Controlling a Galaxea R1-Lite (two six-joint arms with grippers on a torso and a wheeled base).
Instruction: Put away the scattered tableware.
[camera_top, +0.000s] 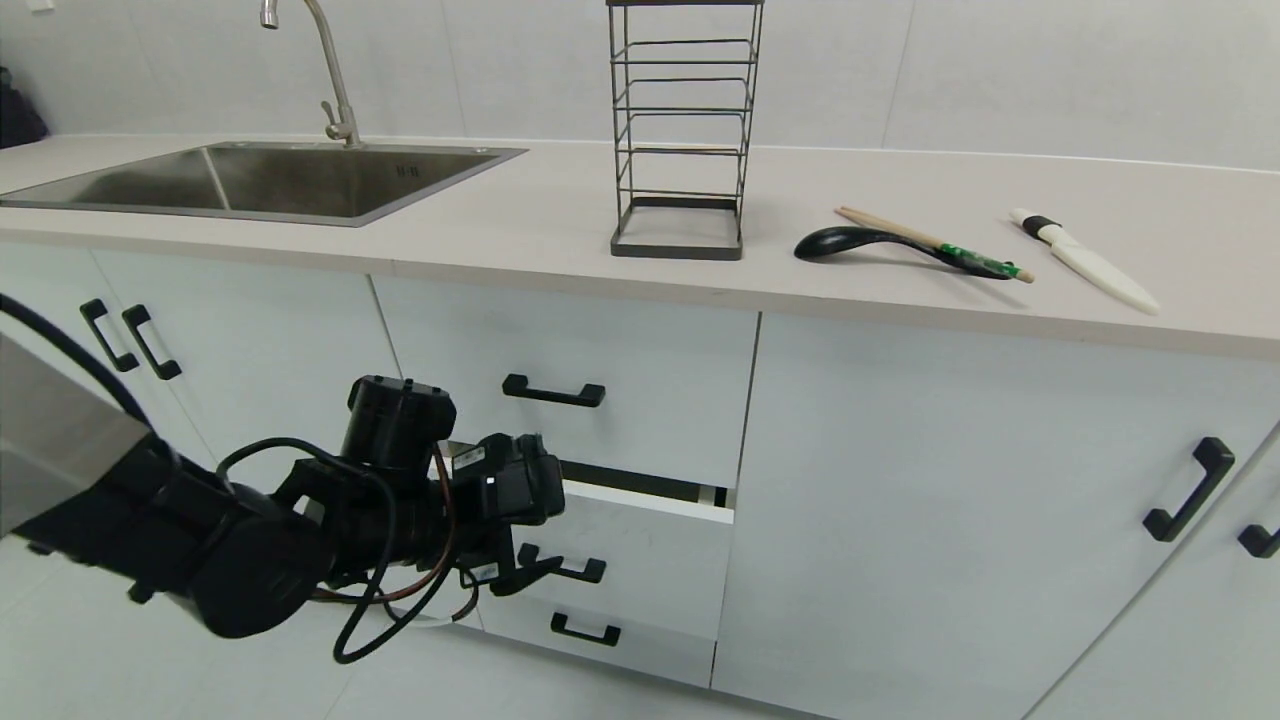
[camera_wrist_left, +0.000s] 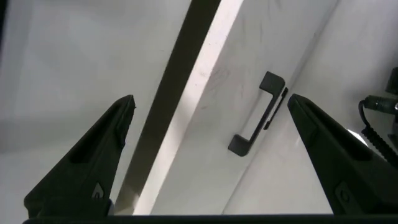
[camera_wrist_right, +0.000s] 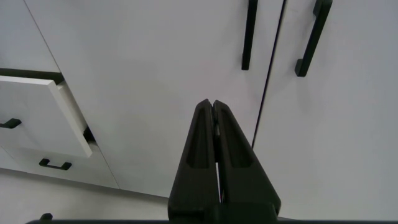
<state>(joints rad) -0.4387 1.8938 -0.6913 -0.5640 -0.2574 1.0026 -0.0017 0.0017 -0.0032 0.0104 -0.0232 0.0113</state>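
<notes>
Left claw (camera_top: 535, 565) is spread wide, fingers either side of the black handle (camera_wrist_left: 258, 115) on the middle drawer (camera_top: 640, 545) and not closed on it. That drawer stands slightly out, and I'd say it's being opened as storage. Up on the tabletop (camera_top: 560, 230) the black spoon (camera_top: 850, 242), chopsticks (camera_top: 900, 230) and white knife (camera_top: 1085, 262) lie loose near the wire rack (camera_top: 680, 130). Right claw (camera_wrist_right: 213, 106) is pressed together and empty, facing the cabinet doors (camera_wrist_right: 186, 56), likely parked clear.
</notes>
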